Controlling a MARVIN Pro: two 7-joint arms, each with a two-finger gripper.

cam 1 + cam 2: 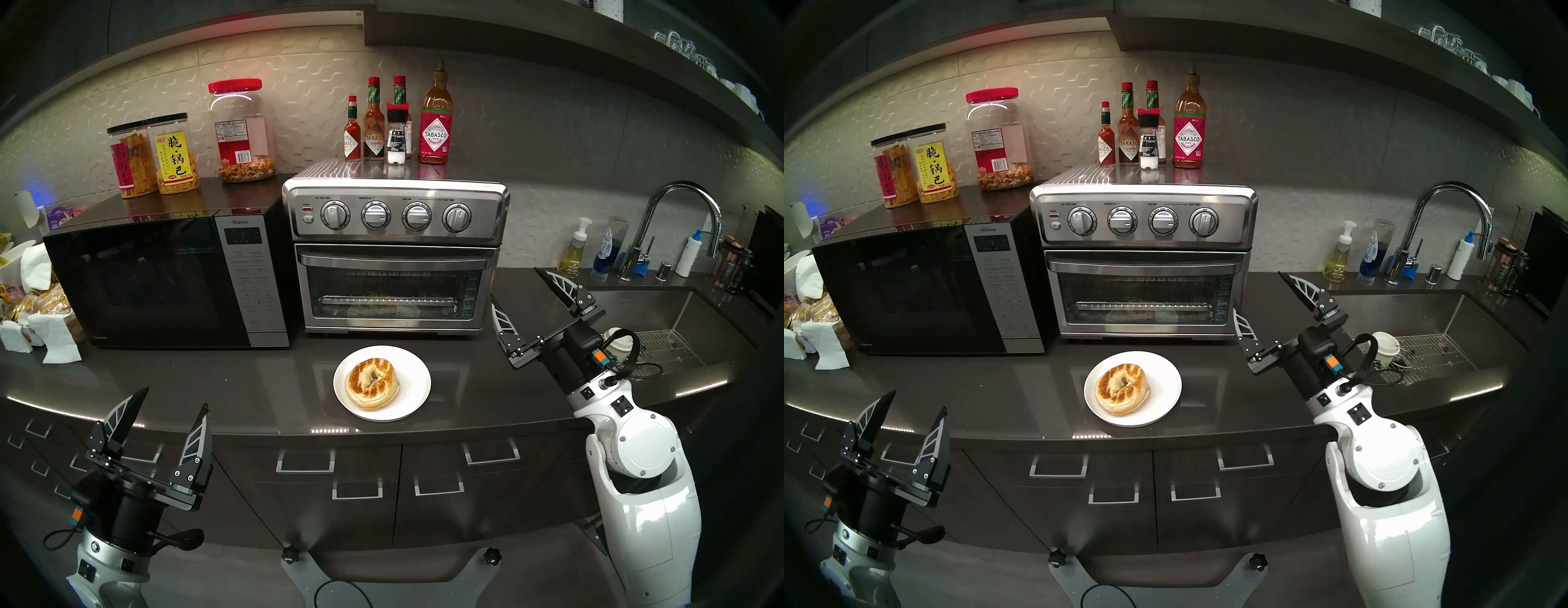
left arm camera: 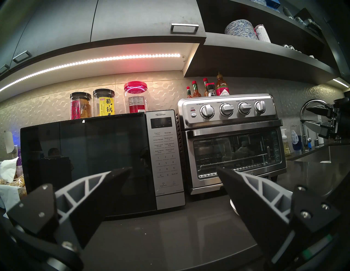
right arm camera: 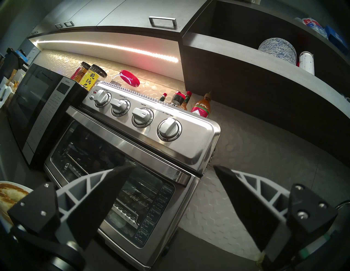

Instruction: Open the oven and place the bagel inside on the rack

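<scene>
Right pincer [image 1: 519, 286] hangs apart beside the shut oven [image 1: 394, 254]; left pincer [image 1: 174, 401] waits apart too. Bagel [image 1: 372, 383] sits on its plate [image 1: 418, 378], on the worktop. Best hook the handle [image 1: 394, 257] squarely, then pull down slowly.

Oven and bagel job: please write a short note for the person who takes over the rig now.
Left gripper: open, empty, low in front of the counter edge.
Right gripper: open, empty, hovering right of the oven, touching nothing.
Oven door: shut. The rack shows inside through the glass.
Bagel: on the white plate on the counter, in front of the oven.
Done: nothing yet.
Left: pull the door down by its bar handle, pick up the bagel, set it on the rack.
</scene>
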